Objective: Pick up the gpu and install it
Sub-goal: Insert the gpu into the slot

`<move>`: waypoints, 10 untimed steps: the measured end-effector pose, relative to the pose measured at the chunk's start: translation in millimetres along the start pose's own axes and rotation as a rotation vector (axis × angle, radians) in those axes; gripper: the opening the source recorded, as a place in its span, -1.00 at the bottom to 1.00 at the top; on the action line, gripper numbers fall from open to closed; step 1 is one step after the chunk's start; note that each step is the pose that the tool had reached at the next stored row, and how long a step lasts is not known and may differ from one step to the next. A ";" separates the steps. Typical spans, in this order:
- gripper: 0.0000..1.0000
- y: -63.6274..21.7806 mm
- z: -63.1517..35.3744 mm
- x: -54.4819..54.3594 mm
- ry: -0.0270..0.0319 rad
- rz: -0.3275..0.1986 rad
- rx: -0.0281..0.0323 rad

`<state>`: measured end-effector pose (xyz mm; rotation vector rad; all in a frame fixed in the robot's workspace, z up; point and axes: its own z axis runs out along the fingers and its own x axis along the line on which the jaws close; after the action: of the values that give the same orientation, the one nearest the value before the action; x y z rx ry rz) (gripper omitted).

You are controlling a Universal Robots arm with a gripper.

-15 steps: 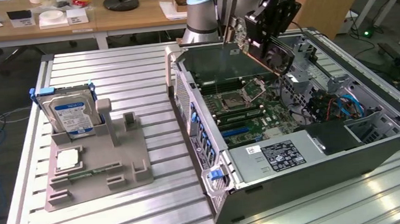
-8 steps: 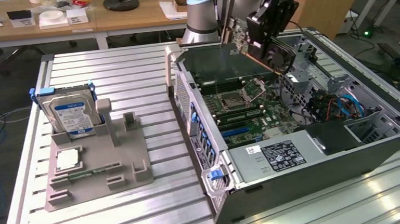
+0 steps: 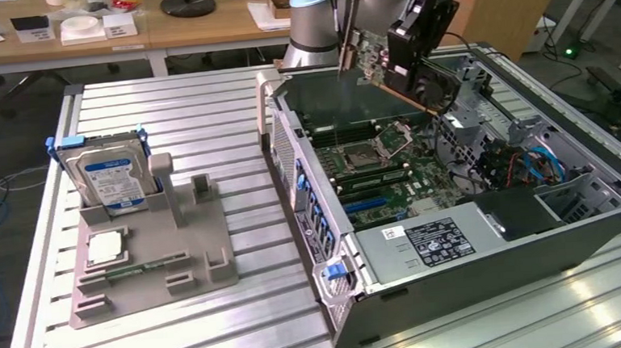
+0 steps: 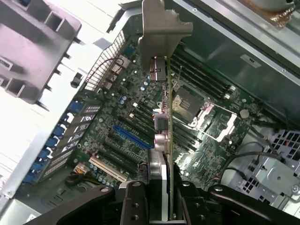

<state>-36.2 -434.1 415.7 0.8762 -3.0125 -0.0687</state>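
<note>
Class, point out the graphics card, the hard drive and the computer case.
graphics card (image 4: pixel 161 28), wrist view, on its metal bracket.
hard drive (image 3: pixel 111 174), exterior view, on its blue-white label.
computer case (image 3: pixel 510 267), exterior view, on its dark outer wall.

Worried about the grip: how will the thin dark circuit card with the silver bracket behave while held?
The thin dark circuit card looks stiff, extending straight from the gripper. Probably light, being thin. Exposed components suggest it's fragile.
</note>
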 end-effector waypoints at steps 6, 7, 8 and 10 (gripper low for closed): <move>-0.44 0.0 0.0 0.0 0.0035 -0.080 -0.0007; -0.44 0.0 0.0 0.0 0.0041 -0.094 -0.0008; -0.44 0.0 0.0 0.0 0.0047 -0.107 -0.0009; -0.44 -0.1 0.0 0.0 0.0058 -0.133 -0.0012</move>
<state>-36.2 -434.2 415.7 1.0741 -2.9446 -0.0681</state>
